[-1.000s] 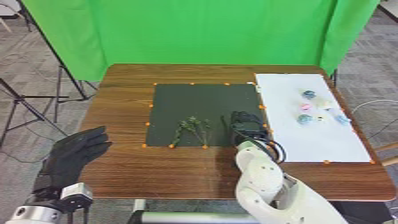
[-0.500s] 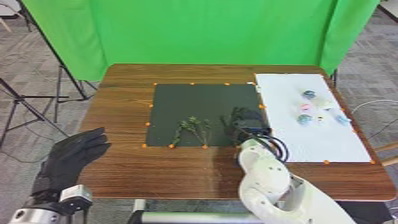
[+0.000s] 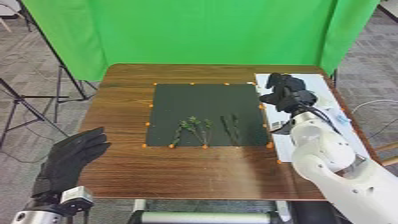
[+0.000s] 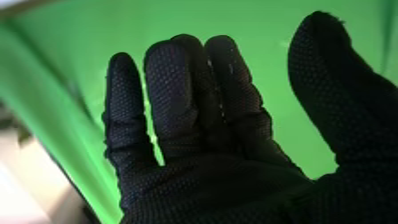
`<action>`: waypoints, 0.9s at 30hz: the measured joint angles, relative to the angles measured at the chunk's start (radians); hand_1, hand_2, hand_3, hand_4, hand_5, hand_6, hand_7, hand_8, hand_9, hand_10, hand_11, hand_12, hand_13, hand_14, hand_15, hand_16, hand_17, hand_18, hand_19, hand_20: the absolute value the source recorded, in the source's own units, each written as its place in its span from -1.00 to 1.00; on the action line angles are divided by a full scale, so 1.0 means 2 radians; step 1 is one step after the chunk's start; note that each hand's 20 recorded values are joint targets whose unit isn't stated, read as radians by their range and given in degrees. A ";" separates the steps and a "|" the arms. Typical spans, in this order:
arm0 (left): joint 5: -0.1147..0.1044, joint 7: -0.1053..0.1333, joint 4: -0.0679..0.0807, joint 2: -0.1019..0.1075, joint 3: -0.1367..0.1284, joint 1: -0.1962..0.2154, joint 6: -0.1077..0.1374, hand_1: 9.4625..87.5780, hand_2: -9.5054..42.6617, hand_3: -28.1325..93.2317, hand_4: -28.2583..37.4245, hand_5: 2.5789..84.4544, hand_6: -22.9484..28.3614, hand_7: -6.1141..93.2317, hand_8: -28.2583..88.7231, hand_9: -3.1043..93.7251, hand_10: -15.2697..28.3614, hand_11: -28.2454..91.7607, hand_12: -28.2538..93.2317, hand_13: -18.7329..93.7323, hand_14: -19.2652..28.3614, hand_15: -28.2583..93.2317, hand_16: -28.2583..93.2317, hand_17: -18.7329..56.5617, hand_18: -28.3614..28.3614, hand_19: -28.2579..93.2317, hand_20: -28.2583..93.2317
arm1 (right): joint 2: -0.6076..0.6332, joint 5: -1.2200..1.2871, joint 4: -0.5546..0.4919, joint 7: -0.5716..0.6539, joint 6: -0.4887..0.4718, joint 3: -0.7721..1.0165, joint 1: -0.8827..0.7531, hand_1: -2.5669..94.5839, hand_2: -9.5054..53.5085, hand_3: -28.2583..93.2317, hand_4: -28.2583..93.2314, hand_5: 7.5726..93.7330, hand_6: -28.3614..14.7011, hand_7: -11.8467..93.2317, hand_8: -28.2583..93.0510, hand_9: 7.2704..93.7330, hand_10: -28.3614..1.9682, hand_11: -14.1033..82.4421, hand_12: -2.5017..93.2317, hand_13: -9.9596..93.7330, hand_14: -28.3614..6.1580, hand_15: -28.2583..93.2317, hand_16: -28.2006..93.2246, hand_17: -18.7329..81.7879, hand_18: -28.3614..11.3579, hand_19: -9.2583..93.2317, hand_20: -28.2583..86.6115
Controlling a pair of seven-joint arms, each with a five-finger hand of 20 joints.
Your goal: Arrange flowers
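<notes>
Right robot hand [image 3: 290,95] shifted over white sheet [image 3: 311,79], stems [image 3: 193,122] on dark mat [image 3: 195,97]

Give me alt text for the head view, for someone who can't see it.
The robot's right hand is over a white sheet on the right of a brown table. Green stems lie on a dark mat beside that sheet; the left hand is open by the table's left edge, and a green curtain hangs behind.
</notes>
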 measured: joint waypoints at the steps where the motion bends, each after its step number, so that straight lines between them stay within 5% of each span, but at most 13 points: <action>1: -0.001 0.002 0.000 0.001 0.000 0.000 0.001 -0.53 -0.45 0.77 -0.64 0.04 0.43 -0.53 -0.68 -0.15 0.71 0.04 -0.38 -0.22 1.00 0.51 -0.77 -0.74 0.81 0.47 -0.34 | 0.008 -0.014 0.006 0.004 -0.026 0.003 0.001 -0.26 -1.00 0.88 -1.00 -0.25 -0.04 0.25 -0.91 -0.10 -0.26 0.09 -0.57 0.09 -0.17 0.72 -0.24 -0.24 -0.61 0.69 -0.26; 6: -0.002 0.005 0.000 0.004 0.000 0.000 0.001 -0.53 -0.45 0.77 -0.64 0.04 0.42 -0.53 -0.68 -0.15 0.70 0.04 -0.38 -0.22 1.00 0.51 -0.77 -0.74 0.81 0.47 -0.34 | 0.025 -0.026 0.033 0.027 -0.126 0.024 0.001 -0.27 -1.00 0.86 -1.00 -0.27 -0.04 0.23 -0.90 -0.11 -0.25 0.03 -0.58 0.07 -0.22 0.72 -0.24 -0.24 -0.62 0.69 -0.22; 27: -0.001 0.003 0.003 0.004 0.004 -0.005 0.001 -0.53 -0.45 0.77 -0.64 0.04 0.42 -0.53 -0.68 -0.15 0.70 0.04 -0.38 -0.22 1.00 0.51 -0.77 -0.74 0.81 0.47 -0.34 | 0.026 -0.019 0.082 0.075 -0.143 0.041 -0.033 -0.27 -1.00 0.88 -1.00 -0.24 -0.02 0.23 -0.90 -0.08 -0.24 0.00 -0.57 0.09 -0.19 0.73 -0.25 -0.24 -0.63 0.68 -0.16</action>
